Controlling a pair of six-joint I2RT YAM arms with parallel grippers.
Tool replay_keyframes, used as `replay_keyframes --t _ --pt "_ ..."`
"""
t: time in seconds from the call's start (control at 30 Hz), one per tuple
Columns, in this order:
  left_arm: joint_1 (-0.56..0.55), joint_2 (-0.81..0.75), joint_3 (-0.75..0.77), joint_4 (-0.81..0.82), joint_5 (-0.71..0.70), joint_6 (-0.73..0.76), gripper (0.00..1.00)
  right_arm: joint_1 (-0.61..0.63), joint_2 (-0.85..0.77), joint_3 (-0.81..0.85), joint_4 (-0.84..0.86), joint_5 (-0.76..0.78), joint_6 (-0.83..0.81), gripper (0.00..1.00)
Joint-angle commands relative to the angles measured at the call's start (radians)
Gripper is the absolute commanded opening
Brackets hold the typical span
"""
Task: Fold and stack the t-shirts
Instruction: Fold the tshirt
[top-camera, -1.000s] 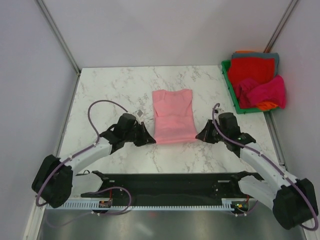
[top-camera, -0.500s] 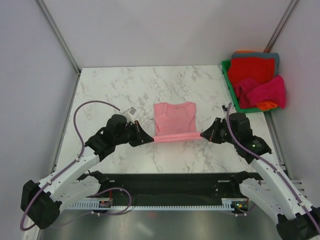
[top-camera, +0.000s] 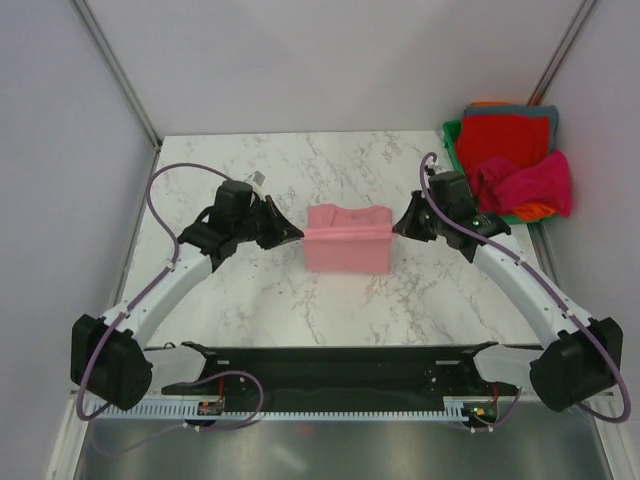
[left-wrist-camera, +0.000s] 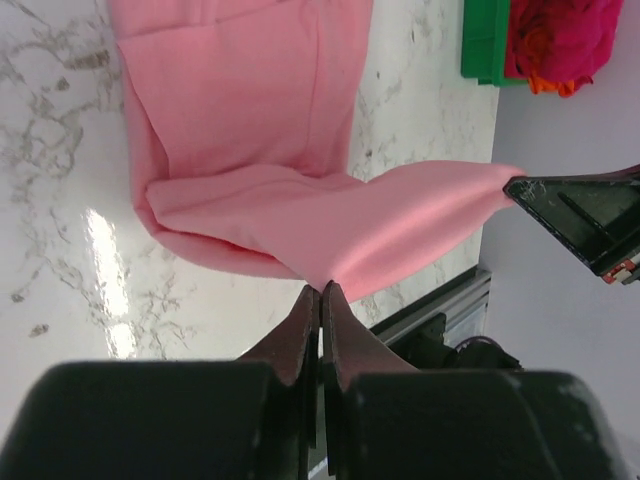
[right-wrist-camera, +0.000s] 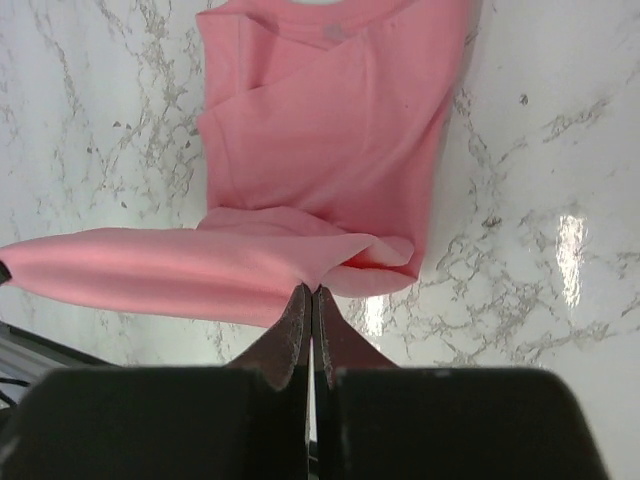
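The light salmon-pink t-shirt (top-camera: 347, 243) lies mid-table, its near hem lifted and carried over the rest of it. My left gripper (top-camera: 298, 234) is shut on the hem's left corner, with the cloth (left-wrist-camera: 330, 225) stretching away from its jaws. My right gripper (top-camera: 397, 228) is shut on the hem's right corner, with the cloth (right-wrist-camera: 330, 130) running off to the left. The lifted edge hangs taut between the two grippers, above the shirt's upper part. Red (top-camera: 505, 140), magenta (top-camera: 530, 183), orange and teal-grey tees sit piled at the back right.
The green plastic bin (top-camera: 458, 165) holding the piled tees stands at the table's back right corner, close to my right arm. Grey walls close the table at the back and sides. A black rail runs along the near edge.
Both grippers moved away from the near edge toward the back, carrying the shirt's near hem up and over it. The visible shirt is now somewhat shorter.
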Motion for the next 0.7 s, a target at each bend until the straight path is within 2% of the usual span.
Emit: replay_keyframes --t 0.0,0.2,0.33,0.57,0.67 --pt "0.051 0.081 0.090 -0.017 0.032 0.078 0.02 -0.009 0.080 0.107 0.030 0.090 -0.038 0.00" --pt "0.130 0.285 0.228 -0.001 0.095 0.107 0.02 -0.047 0.284 0.242 0.049 0.098 -0.050 0.00" --pt "0.135 0.429 0.369 0.002 0.107 0.124 0.02 -0.075 0.410 0.308 0.056 0.095 -0.059 0.00" --pt "0.140 0.667 0.564 0.002 0.133 0.118 0.02 -0.137 0.522 0.393 0.076 0.081 -0.067 0.00" --pt "0.150 0.762 0.628 0.002 0.138 0.107 0.02 -0.151 0.609 0.443 0.081 0.064 -0.065 0.03"
